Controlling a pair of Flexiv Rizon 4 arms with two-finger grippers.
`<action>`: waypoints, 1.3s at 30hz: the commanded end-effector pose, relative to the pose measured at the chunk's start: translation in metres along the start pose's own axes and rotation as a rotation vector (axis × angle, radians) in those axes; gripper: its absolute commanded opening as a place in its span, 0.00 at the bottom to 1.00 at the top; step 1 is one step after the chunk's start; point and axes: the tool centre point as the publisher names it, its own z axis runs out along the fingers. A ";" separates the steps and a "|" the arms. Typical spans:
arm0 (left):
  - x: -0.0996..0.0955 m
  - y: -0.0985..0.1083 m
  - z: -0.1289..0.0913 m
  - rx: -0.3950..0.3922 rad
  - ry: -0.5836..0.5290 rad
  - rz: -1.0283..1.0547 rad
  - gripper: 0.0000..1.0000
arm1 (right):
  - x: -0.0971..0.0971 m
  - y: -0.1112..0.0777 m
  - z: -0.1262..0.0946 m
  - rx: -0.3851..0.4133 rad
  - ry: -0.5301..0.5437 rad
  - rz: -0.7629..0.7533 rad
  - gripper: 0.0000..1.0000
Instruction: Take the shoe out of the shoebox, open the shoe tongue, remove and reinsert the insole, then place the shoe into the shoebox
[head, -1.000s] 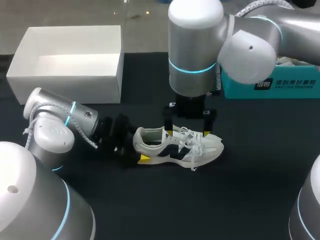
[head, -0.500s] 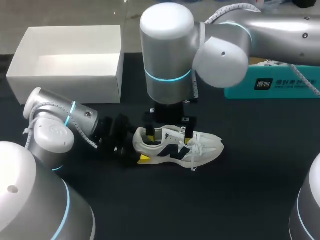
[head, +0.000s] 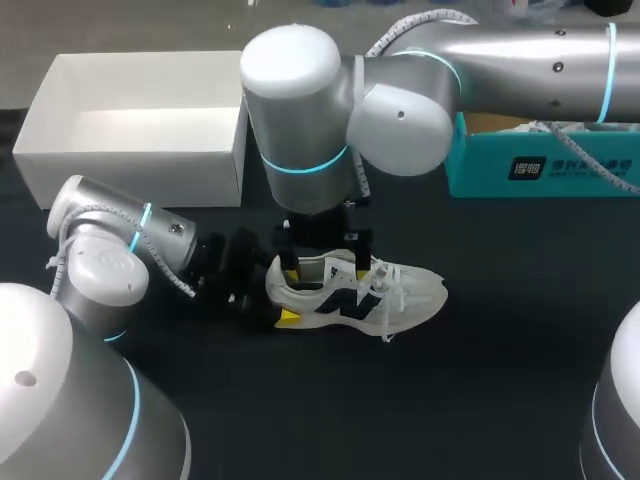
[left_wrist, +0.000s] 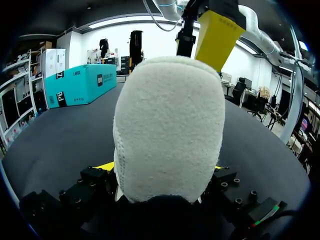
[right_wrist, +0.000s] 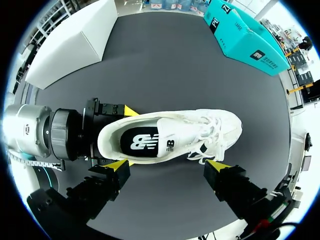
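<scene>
White shoe (head: 400, 292), upright: heel clamped in left gripper (left_wrist: 162, 169); right gripper (right_wrist: 166, 165) spread wide over its opening.

- Left arm (head: 100, 265): silver-grey rounded joints, cyan light rings, grey ribbed cable.
- Right arm (head: 300, 110): matching silver shells, cyan rings, pale cable on top.
- Left gripper (left_wrist: 162, 169), right gripper (right_wrist: 166, 165): black screwed blocks, yellow tips.

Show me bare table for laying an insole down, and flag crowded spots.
Free: the table strip on the near side of the shoe, and the patch between its toe and the teal box. Crowded: the heel, where the left gripper clamps and the open right gripper hovers, up to the white shoebox.
</scene>
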 end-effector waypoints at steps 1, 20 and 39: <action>0.001 0.005 0.002 -0.003 0.002 -0.001 0.00 | 0.010 0.001 0.003 -0.019 -0.125 0.081 1.00; 0.001 0.005 0.002 -0.003 0.002 -0.001 0.00 | -0.018 0.021 0.035 -0.052 -0.337 0.205 0.68; 0.001 0.005 0.002 -0.003 0.002 -0.001 0.00 | -0.064 0.031 0.016 -0.031 -0.316 0.252 0.00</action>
